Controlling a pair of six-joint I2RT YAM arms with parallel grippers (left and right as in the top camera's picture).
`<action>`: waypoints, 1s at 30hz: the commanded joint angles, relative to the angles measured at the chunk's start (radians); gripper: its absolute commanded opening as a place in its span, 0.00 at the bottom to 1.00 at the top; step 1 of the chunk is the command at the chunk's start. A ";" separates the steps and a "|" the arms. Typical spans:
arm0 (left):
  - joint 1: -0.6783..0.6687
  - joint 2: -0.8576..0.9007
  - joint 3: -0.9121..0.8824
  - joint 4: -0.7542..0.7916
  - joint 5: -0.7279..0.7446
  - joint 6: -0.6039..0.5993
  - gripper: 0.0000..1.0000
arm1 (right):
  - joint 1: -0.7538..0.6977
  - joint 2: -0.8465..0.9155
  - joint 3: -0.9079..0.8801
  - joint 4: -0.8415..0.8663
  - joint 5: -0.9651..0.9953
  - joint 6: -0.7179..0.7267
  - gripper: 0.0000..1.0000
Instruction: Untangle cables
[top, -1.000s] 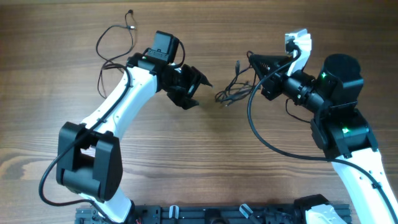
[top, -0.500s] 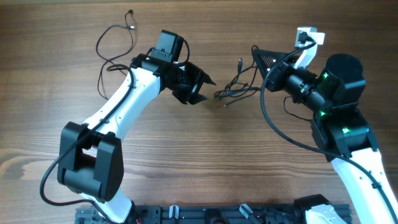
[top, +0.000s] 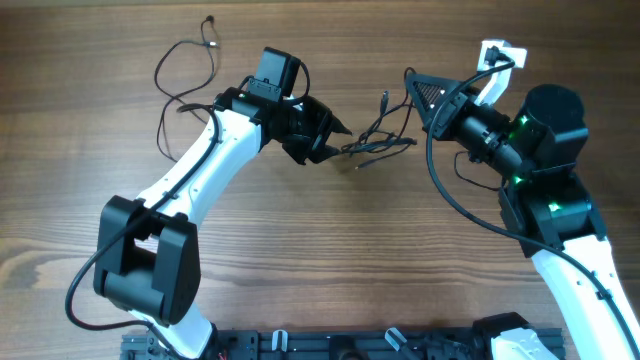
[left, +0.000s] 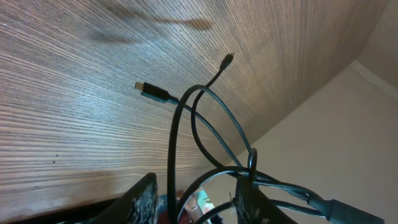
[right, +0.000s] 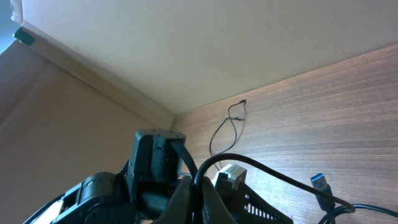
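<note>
Overhead view: the cables (top: 382, 135) formed one tangle at mid-desk, strung between the two arms. The left claw (top: 335, 135) met the tangle's left end and the right claw (top: 412, 82) its right end. This opposed placement probably served to pull the strands apart. One loose cable (top: 160, 75) lay apart on the desk (top: 300, 250), at the far left, touched by neither claw. No container was in view.

Left wrist view: the left claw (left: 196, 186) was released. Its fingers (left: 146, 196) stood well apart with the cables (left: 180, 124) passing up between them. A plug (left: 149, 90) hung free against the desk (left: 74, 93). The strands sat in the gap, which suggests a grasp was being prepared.

Right wrist view: the right claw (right: 193, 186) was clenched on the cables (right: 214, 158). A strand left its closed tips and arched to the right. A USB plug (right: 319, 182) showed beside that strand. The left arm (right: 155, 165) faced the camera and the loose cable (right: 224, 130) lay beyond it. The firm hold probably anchored this end.
</note>
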 joint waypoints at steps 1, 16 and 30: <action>-0.003 0.013 0.000 -0.003 0.005 -0.003 0.43 | -0.003 0.009 0.011 0.023 -0.025 0.014 0.04; 0.061 0.013 -0.001 -0.009 -0.201 0.324 0.04 | -0.003 0.010 0.011 -0.302 0.167 -0.105 0.04; 0.239 -0.171 0.056 0.232 -0.002 0.549 0.04 | -0.003 0.334 0.009 -0.769 0.733 -0.308 0.04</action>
